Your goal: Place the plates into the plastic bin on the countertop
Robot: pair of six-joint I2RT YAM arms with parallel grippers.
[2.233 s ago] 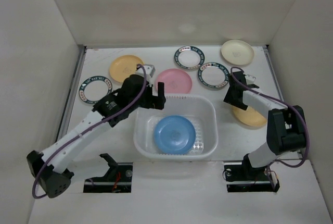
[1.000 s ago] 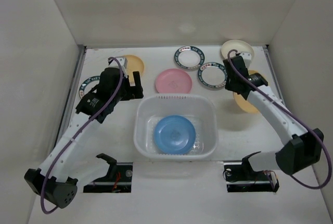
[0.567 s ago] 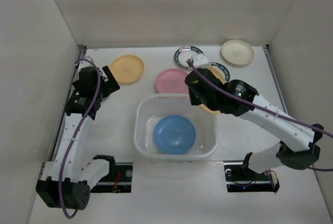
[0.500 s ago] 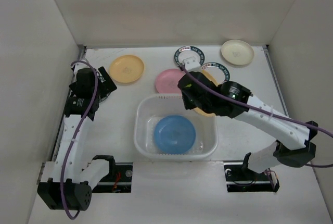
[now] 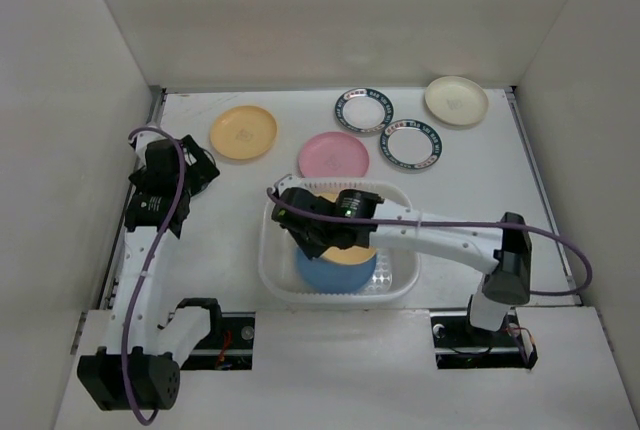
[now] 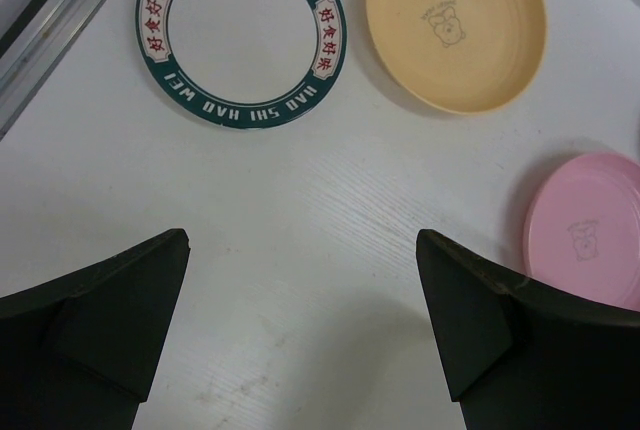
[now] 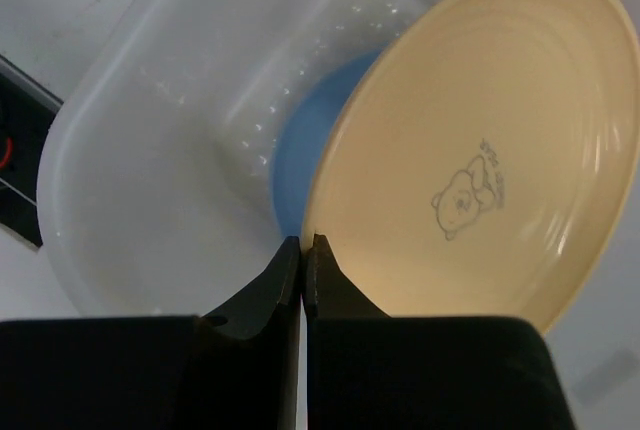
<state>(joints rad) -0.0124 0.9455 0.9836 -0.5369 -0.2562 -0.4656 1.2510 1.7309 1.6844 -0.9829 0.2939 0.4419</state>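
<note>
My right gripper (image 7: pixel 303 250) is shut on the rim of a yellow-orange plate (image 7: pixel 480 150) with a bear drawing. It holds the plate tilted over the plastic bin (image 7: pixel 150 130), above a blue plate (image 7: pixel 305 145) lying on the bin's bottom. From above, this gripper (image 5: pixel 318 235) and held plate (image 5: pixel 352 249) hang inside the bin (image 5: pixel 400 212). My left gripper (image 6: pixel 300 300) is open and empty above the countertop (image 6: pixel 330 200), just short of a green-rimmed plate (image 6: pixel 240 35). In the top view the left gripper (image 5: pixel 190 165) covers that plate.
Loose on the countertop lie a yellow-orange plate (image 5: pixel 243 132), a pink plate (image 5: pixel 333 154), three green-rimmed plates (image 5: pixel 363 109) (image 5: pixel 411 144) and a cream plate (image 5: pixel 456 100). White walls enclose the surface; a metal rail (image 5: pixel 140 190) runs along the left edge.
My right arm has swung left, carrying the yellow-orange plate from the right side to over the bin. My left arm has drawn away to the far left, still open.
</note>
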